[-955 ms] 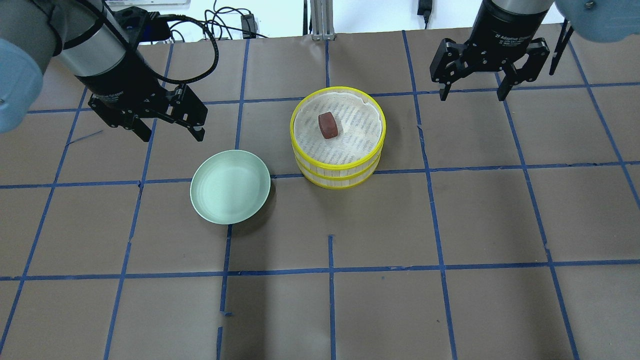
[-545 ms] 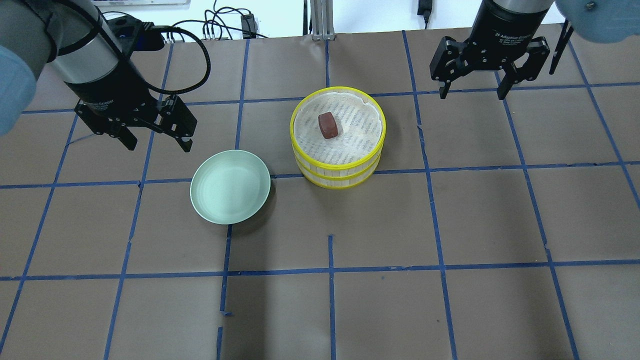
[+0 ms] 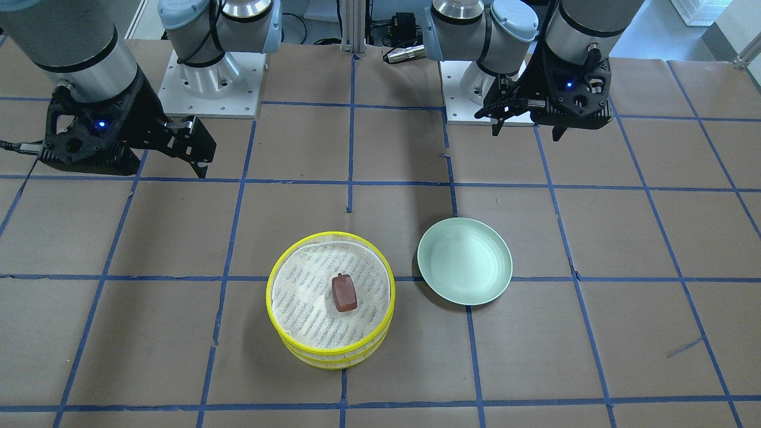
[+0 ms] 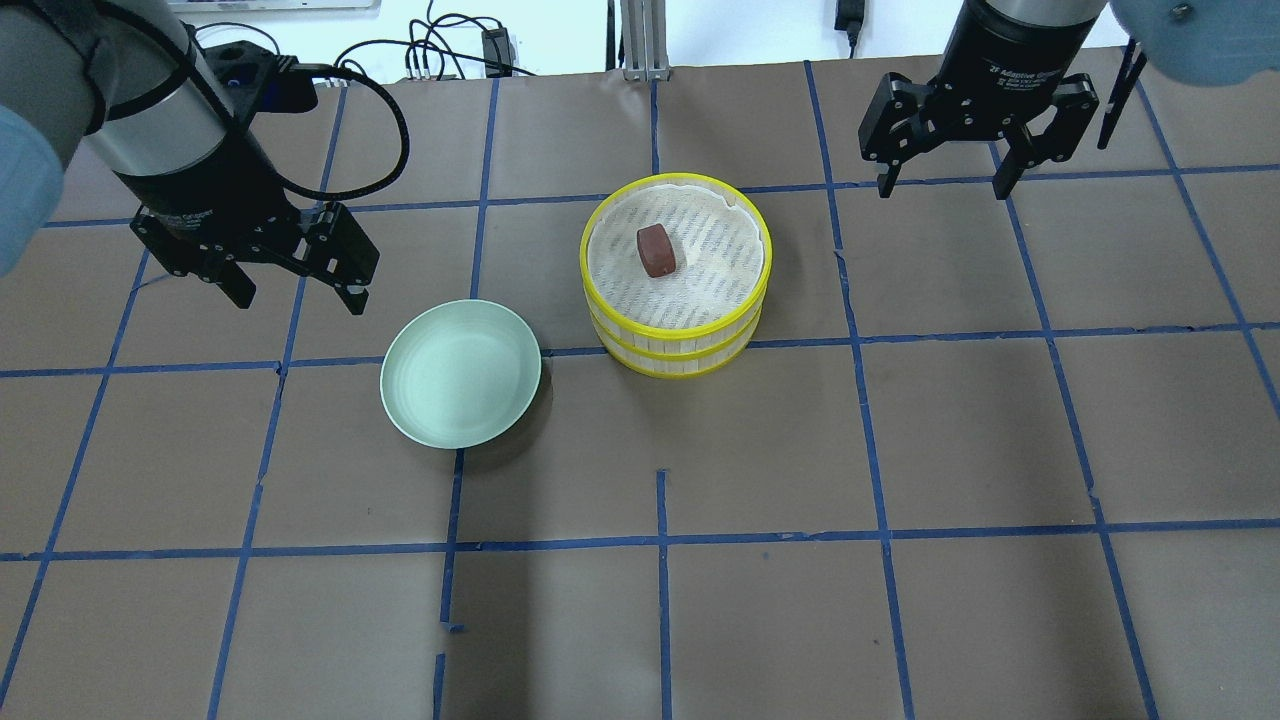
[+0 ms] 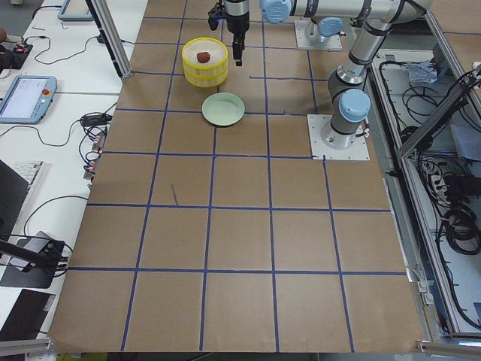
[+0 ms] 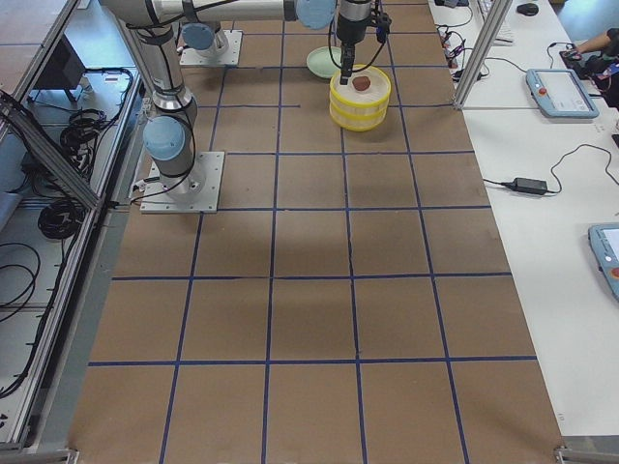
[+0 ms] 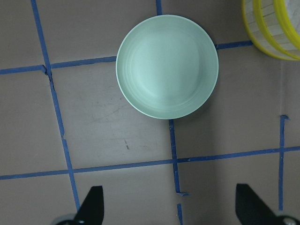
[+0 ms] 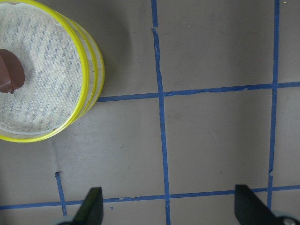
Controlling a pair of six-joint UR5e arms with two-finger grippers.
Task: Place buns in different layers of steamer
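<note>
Overhead view. Two yellow-rimmed steamer trays (image 4: 676, 330) stand stacked at upper centre of the brown paper surface (image 4: 900, 450), which is ruled with blue tape. A reddish-brown bun (image 4: 656, 250) lies on the white mesh cloth of the top tray, left of its middle. A pale green plate (image 4: 460, 373) sits just lower left of the stack, not touching it. It lies roughly between the stack and the left jaws. On the left arm (image 4: 170, 130), upper left, the left jaws hang spread wide and hold nothing. On the right arm (image 4: 1010, 50), upper right, the right jaws are likewise wide apart and hold nothing.
</note>
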